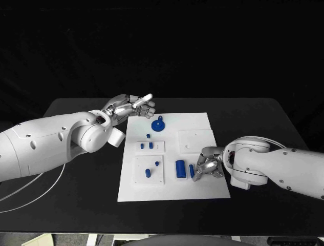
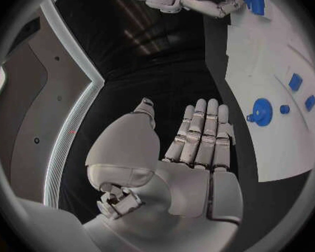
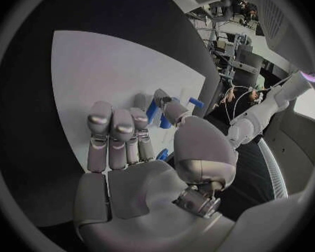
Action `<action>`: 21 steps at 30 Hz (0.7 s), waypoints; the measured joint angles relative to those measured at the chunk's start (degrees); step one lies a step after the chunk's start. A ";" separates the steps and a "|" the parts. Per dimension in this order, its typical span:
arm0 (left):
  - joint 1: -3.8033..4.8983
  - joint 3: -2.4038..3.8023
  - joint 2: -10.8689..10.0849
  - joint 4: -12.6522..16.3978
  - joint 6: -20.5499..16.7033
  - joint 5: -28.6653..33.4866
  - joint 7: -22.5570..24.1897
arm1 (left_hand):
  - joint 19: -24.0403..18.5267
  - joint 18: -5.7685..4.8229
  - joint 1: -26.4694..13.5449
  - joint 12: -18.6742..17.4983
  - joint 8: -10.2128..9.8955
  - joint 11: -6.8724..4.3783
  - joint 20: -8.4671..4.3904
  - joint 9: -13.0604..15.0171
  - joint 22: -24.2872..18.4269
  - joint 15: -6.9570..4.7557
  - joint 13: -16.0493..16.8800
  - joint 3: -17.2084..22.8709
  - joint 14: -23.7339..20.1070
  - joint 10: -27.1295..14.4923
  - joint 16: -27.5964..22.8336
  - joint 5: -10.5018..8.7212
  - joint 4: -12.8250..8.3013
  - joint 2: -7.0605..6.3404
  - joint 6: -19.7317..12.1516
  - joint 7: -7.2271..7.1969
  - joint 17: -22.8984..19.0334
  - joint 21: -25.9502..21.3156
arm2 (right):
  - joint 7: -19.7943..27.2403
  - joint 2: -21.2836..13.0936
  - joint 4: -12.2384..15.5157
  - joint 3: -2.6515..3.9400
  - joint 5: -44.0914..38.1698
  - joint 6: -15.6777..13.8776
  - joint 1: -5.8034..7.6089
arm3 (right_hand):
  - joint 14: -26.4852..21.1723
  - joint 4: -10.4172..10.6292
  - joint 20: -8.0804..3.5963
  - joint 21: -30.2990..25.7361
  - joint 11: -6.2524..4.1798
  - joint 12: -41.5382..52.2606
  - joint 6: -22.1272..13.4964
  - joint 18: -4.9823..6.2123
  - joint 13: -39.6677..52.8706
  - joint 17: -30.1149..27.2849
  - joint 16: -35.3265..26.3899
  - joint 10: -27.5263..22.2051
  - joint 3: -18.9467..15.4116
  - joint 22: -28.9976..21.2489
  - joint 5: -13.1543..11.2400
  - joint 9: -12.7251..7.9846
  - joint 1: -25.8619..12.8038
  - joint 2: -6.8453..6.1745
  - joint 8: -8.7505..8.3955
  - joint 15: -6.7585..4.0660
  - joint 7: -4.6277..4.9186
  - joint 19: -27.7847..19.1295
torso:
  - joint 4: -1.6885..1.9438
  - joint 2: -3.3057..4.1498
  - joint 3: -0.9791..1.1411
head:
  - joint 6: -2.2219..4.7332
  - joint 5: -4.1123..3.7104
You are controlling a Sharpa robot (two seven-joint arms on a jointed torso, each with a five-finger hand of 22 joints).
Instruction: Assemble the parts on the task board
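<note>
Sits mid-worktop [image 1: 73, 107], the white task board [image 1: 206, 190], with the blue parts scattered over it. Counted from the head view: one round disc with a small tab [image 1: 158, 124] toward the far end, one tiny peg [image 1: 148, 136] just nearer, two short blocks [image 1: 146, 146] side by side on a raised white tile, two small pegs [image 1: 152, 169] on another tile, one taller upright block [image 1: 180, 168] with a slimmer blue piece [image 1: 191, 170] just beside it; roughly eight blue parts, though the smallest blur together. Also one bare raised tile [image 1: 192, 139] near the board's right side. Hovers beyond the board's far left corner, the left hand [image 1: 131, 106], fingers [image 2: 203, 130] straight and pressed side by side, holding nothing. Hovers above the board's right edge, the right hand [image 1: 208, 165], its fingers [image 3: 115, 134] curled down toward the tall block and its slim neighbour; it is well above the blue pieces, not touching them. Judged hard plastic, these parts: light, stiff, smooth enough to slip, easily tipped or flicked aside. Best taken by a pinch across the flat sides of the tall block, low enough to keep it upright; for the disc, probably by its rim or tab.
</note>
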 measured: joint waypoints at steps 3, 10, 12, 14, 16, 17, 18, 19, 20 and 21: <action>0.00 0.00 -0.05 0.00 0.00 0.00 0.00 | 0.00 -0.02 0.00 0.00 0.00 0.00 0.00 -0.05 0.05 0.00 0.00 0.00 0.00 0.00 0.00 0.00 0.00 0.00 0.00 0.00 0.00 -0.04 | -0.16 0.08 -0.09 0.07 -0.08 0.21 -0.02 | 0.00 -0.31 0.00 0.00 0.00 0.00 0.09 0.03 -0.06 0.00 0.00 0.00 0.31 0.00 0.00 0.00 0.62 -0.62 -0.12 0.00 -0.08 0.00 | 0.00 0.01 -0.01 | -0.01 -0.06; 0.00 0.00 -0.03 0.00 0.02 0.00 -0.02 | 0.00 -0.04 0.30 0.00 0.00 0.00 0.00 -0.09 0.10 0.00 0.00 0.00 0.00 0.00 0.00 0.00 0.00 0.30 0.00 0.00 0.00 -0.22 | -0.46 0.18 -0.18 0.13 -0.11 0.93 -0.01 | 0.00 -0.59 0.01 0.00 0.00 0.00 0.23 0.12 -0.17 -0.01 0.00 0.00 0.60 0.00 0.00 0.00 1.65 -1.19 -0.30 0.00 -0.19 0.00 | -0.03 0.02 -0.01 | -0.05 -0.08; 0.00 0.00 -0.03 0.00 0.02 0.00 -0.02 | 0.00 -0.06 0.30 0.00 0.00 0.00 0.00 -0.11 0.10 0.00 0.00 0.00 0.00 0.00 0.00 0.00 0.00 0.30 0.00 0.00 0.00 -0.22 | -0.50 0.18 -0.19 0.13 0.01 1.11 0.01 | 0.00 -0.60 0.01 0.00 0.00 0.00 0.22 0.14 -0.16 -0.01 0.00 0.00 0.60 0.00 0.00 0.00 1.64 -1.19 -0.30 0.00 -0.16 0.00 | -0.03 0.02 -0.01 | -0.08 -0.10; 0.00 0.00 -0.04 0.00 0.02 0.00 -0.03 | 0.00 -0.28 0.53 0.00 0.00 0.00 0.00 -0.11 0.16 0.00 0.00 0.00 0.00 0.00 0.00 0.00 0.00 0.53 0.00 0.00 -0.05 -0.22 | -0.50 0.14 -0.19 0.14 0.13 1.18 0.02 | 0.00 -0.60 0.01 0.00 0.00 0.00 0.13 0.17 -0.16 -0.01 0.00 0.00 0.60 0.00 0.00 0.00 2.11 -1.65 -0.30 0.00 -0.07 0.00 | -0.03 0.01 -0.01 | -0.08 -0.13; 0.00 0.00 -0.05 -0.01 0.02 0.00 -0.04 | 0.00 -0.28 0.53 0.00 0.00 0.00 0.00 -0.11 0.16 0.00 0.00 0.00 0.00 0.00 0.00 0.00 0.00 0.53 0.00 0.00 -0.05 -0.22 | -0.44 0.08 -0.19 0.14 0.28 1.17 0.02 | 0.00 -0.44 0.21 0.00 0.00 -0.23 0.11 0.18 -0.16 -0.01 0.00 0.00 0.35 0.00 0.00 0.00 1.81 -2.08 -0.30 0.00 -0.06 -0.20 | -0.03 0.01 -0.01 | -0.09 -0.14; 0.00 0.00 -0.04 -0.02 0.03 0.00 -0.04 | 0.00 -0.28 0.62 0.00 0.00 0.00 0.00 -0.13 0.16 0.00 0.00 0.00 0.00 0.00 0.00 0.00 0.00 0.62 0.00 0.00 -0.05 -0.22 | -0.34 0.02 -0.19 0.13 0.40 1.16 0.00 | 0.00 -0.16 0.30 0.00 0.00 -0.23 0.10 0.19 -0.16 -0.01 0.00 0.00 -0.66 0.00 0.00 0.00 0.73 -2.89 -0.30 0.00 -0.06 -0.29 | -0.03 0.01 0.00 | -0.08 -0.16; 0.00 0.00 -0.04 -0.02 0.03 0.00 -0.04 | 0.00 -0.28 0.75 0.00 0.00 0.00 0.00 -0.16 0.22 0.00 0.00 0.00 0.00 0.00 0.00 0.00 0.00 0.75 0.00 0.00 -0.05 -0.22 | -0.27 -0.03 -0.19 0.11 0.49 1.13 -0.02 | 0.00 -0.15 0.31 0.00 0.00 -0.23 0.10 0.21 -0.16 0.00 0.00 0.00 -1.93 0.00 0.00 0.00 -0.60 -3.29 -0.30 0.00 -0.06 -0.30 | -0.03 0.01 -0.01 | -0.08 -0.16; 0.00 0.00 -0.04 -0.02 0.03 0.00 -0.04 | 0.00 -0.28 0.75 0.00 0.00 0.00 0.00 -0.16 0.22 0.00 0.00 0.00 0.00 0.00 0.00 0.00 0.00 0.75 0.00 0.00 -0.05 -0.22 | -0.21 -0.06 -0.19 0.11 0.54 1.12 -0.02 | 0.00 -0.31 0.31 0.00 -0.03 -0.23 0.10 0.22 -0.16 0.02 0.00 -0.03 -2.88 0.00 0.00 0.00 -1.38 -3.38 -0.30 0.00 -0.06 -0.30 | -0.03 0.01 -0.01 | -0.08 -0.17; 0.00 0.00 -0.04 -0.03 0.03 0.00 -0.05 | 0.00 -0.28 0.75 0.00 0.00 0.00 0.00 -0.16 0.22 0.00 0.00 0.00 0.00 0.00 0.00 0.00 0.00 0.75 0.00 0.00 -0.05 -0.22 | -0.12 -0.11 -0.19 0.10 0.62 1.10 -0.03 | 0.00 -0.59 0.31 0.00 -0.22 -0.22 0.10 0.23 -0.16 0.08 0.00 -0.22 -4.41 0.00 0.00 0.00 -2.10 -3.38 -0.30 0.00 -0.06 -0.30 | -0.03 0.01 -0.01 | -0.07 -0.17; 0.00 0.00 -0.04 -0.03 0.03 0.00 -0.05 | 0.00 -0.29 0.76 0.00 0.00 0.00 0.00 -0.16 0.22 0.00 0.00 0.00 0.00 0.00 0.00 0.00 0.00 0.74 0.00 0.00 -0.05 -0.22 | -0.03 -0.16 -0.17 0.09 0.69 1.09 -0.04 | -0.01 -0.72 0.31 0.00 -0.30 -0.23 0.09 0.25 -0.16 0.13 0.00 -0.30 -6.14 0.00 0.00 0.00 -2.62 -3.76 -0.30 0.00 -0.07 -0.30 | -0.03 0.01 -0.01 | -0.04 -0.17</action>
